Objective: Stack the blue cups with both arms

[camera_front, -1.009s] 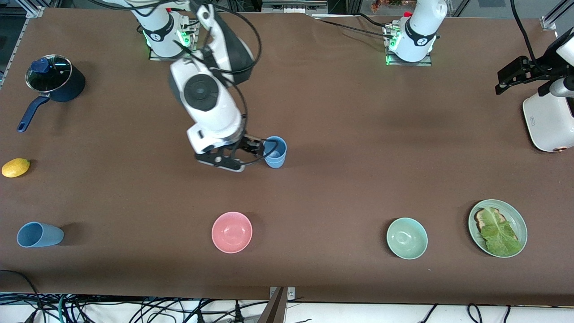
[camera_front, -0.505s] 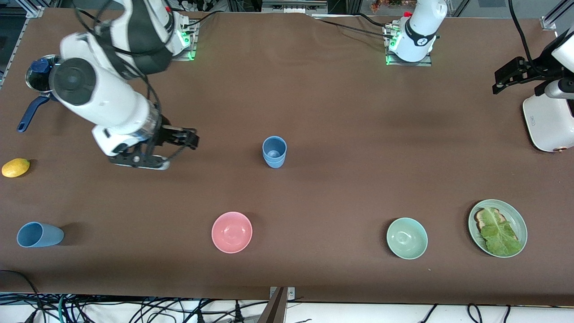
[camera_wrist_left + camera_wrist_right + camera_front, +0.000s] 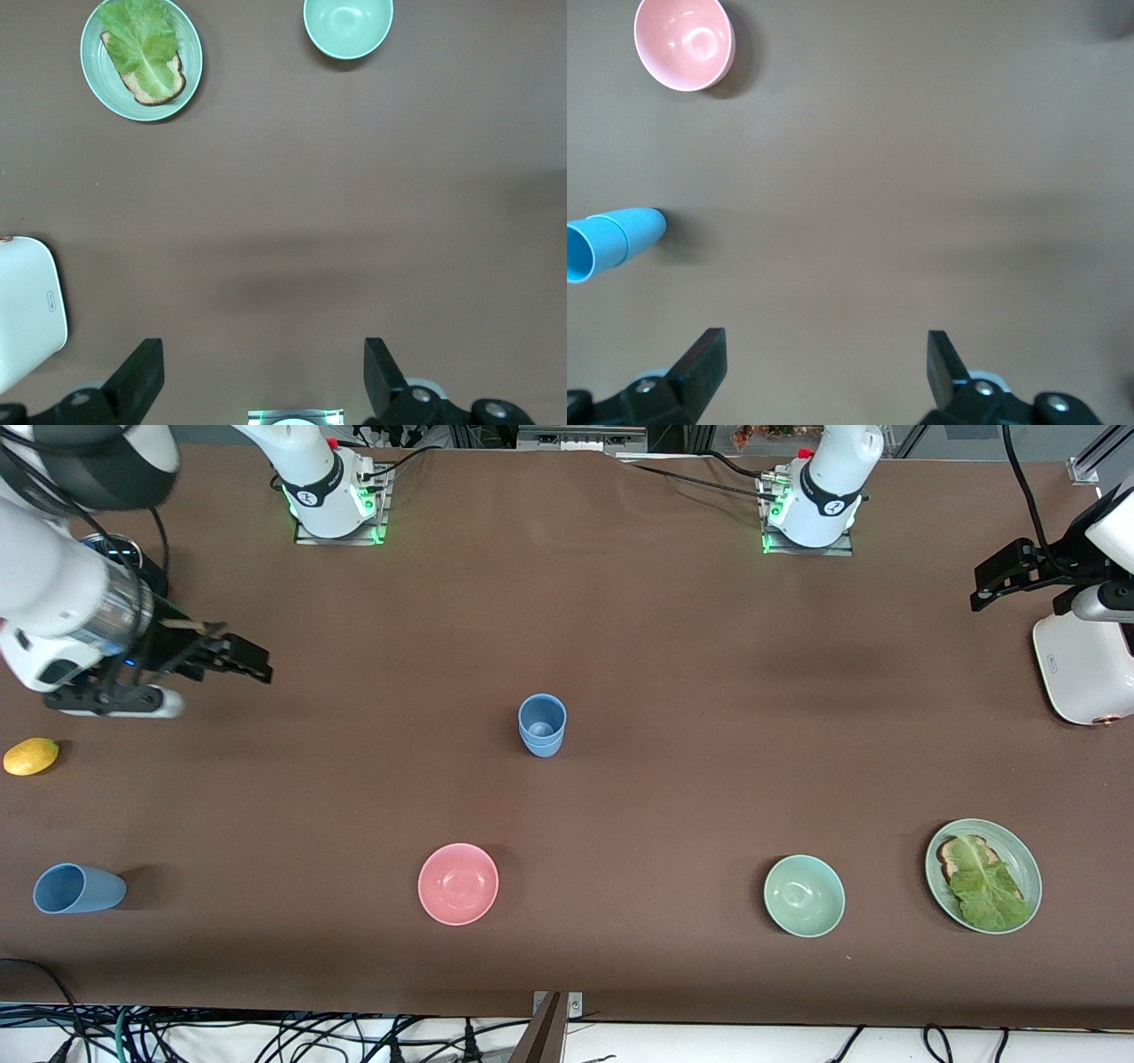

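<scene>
Two blue cups (image 3: 541,724) stand nested in one stack at the middle of the table; the right wrist view shows the blue cups (image 3: 611,243) too. A third blue cup (image 3: 75,888) is by the front edge at the right arm's end, seemingly on its side. My right gripper (image 3: 252,662) hangs open and empty over bare table toward the right arm's end, well away from the stack; its fingers (image 3: 704,359) stand wide apart. My left gripper (image 3: 983,589) waits open and empty over the left arm's end, as the left gripper (image 3: 263,372) also shows in its wrist view.
A pink bowl (image 3: 458,883) and a mint-green bowl (image 3: 803,895) sit nearer the front camera than the stack. A plate with bread and lettuce (image 3: 983,875) and a white appliance (image 3: 1085,669) are at the left arm's end. A lemon (image 3: 31,755) and a dark pot (image 3: 133,567) are at the right arm's end.
My right gripper has drawn away from the stacked cups and swung toward the right arm's end of the table. The stack stays put. The left arm has hardly moved.
</scene>
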`<control>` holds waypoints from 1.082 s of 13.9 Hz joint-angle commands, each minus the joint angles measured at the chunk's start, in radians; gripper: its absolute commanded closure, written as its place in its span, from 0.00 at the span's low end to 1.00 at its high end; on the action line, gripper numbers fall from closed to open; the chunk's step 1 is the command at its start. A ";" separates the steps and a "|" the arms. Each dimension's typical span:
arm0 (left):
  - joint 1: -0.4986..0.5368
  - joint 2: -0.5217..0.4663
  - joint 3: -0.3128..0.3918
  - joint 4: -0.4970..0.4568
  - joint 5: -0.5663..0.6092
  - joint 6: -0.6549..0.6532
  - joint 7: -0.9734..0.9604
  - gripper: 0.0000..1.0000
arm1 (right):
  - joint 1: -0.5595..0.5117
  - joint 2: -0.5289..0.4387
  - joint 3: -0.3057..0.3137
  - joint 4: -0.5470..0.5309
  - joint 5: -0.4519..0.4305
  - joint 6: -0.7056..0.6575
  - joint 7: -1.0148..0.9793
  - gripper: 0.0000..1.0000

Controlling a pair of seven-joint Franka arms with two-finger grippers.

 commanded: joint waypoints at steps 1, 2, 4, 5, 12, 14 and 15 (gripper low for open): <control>-0.005 -0.009 0.003 -0.008 -0.025 -0.007 -0.009 0.00 | -0.057 -0.080 0.040 -0.044 -0.031 -0.030 -0.063 0.00; -0.005 -0.009 0.003 -0.008 -0.025 -0.007 -0.009 0.01 | -0.059 -0.089 0.041 -0.043 -0.054 -0.035 -0.081 0.00; -0.006 -0.009 0.003 -0.008 -0.025 -0.007 -0.009 0.00 | -0.059 -0.095 0.046 -0.043 -0.071 -0.042 -0.085 0.00; -0.006 -0.009 0.003 -0.008 -0.025 -0.007 -0.009 0.00 | -0.059 -0.095 0.048 -0.043 -0.076 -0.053 -0.083 0.00; -0.008 -0.006 0.003 -0.008 -0.025 -0.007 -0.009 0.00 | -0.061 -0.092 0.055 -0.041 -0.084 -0.042 -0.085 0.00; -0.009 -0.002 0.003 -0.007 -0.025 -0.005 -0.009 0.00 | -0.061 -0.094 0.055 -0.041 -0.084 -0.047 -0.083 0.00; -0.009 -0.002 0.003 -0.007 -0.025 -0.005 -0.009 0.00 | -0.061 -0.094 0.055 -0.041 -0.084 -0.048 -0.083 0.00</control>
